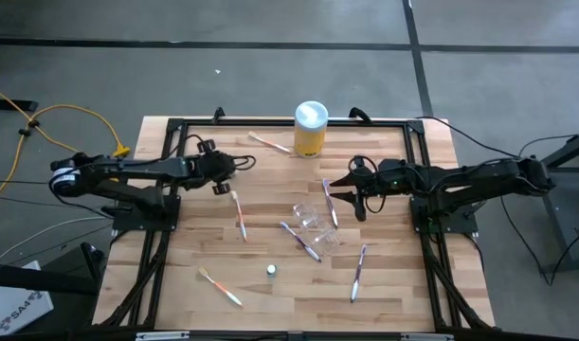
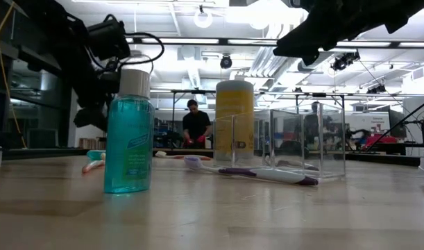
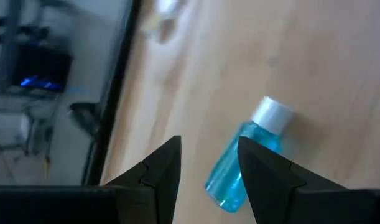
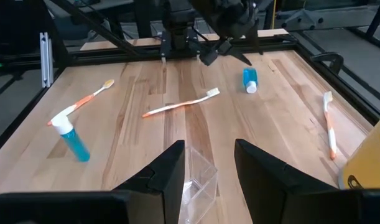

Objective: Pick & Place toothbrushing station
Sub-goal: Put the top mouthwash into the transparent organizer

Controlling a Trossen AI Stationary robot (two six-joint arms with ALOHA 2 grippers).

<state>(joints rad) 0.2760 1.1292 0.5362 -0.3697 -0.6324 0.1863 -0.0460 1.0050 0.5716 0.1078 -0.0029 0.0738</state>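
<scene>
My left gripper (image 1: 223,182) is open above a small blue tube with a white cap (image 3: 242,165) that lies on its side at the table's far left. It also shows in the right wrist view (image 4: 250,81). My right gripper (image 1: 344,194) is open and hangs above the clear plastic cup (image 1: 313,220), which shows below its fingers (image 4: 199,180). A second blue tube (image 1: 271,272) stands upright near the front. Several pink, purple and orange toothbrushes lie flat: one (image 1: 239,216) by the left gripper, one (image 1: 330,201) beside the cup, and one (image 1: 300,242) in front of it.
A yellow canister with a white lid (image 1: 310,128) stands at the far edge, with a toothbrush (image 1: 270,143) to its left. More toothbrushes lie near the front edge (image 1: 220,286) and at the front right (image 1: 358,272). A person (image 2: 196,125) stands far behind the table.
</scene>
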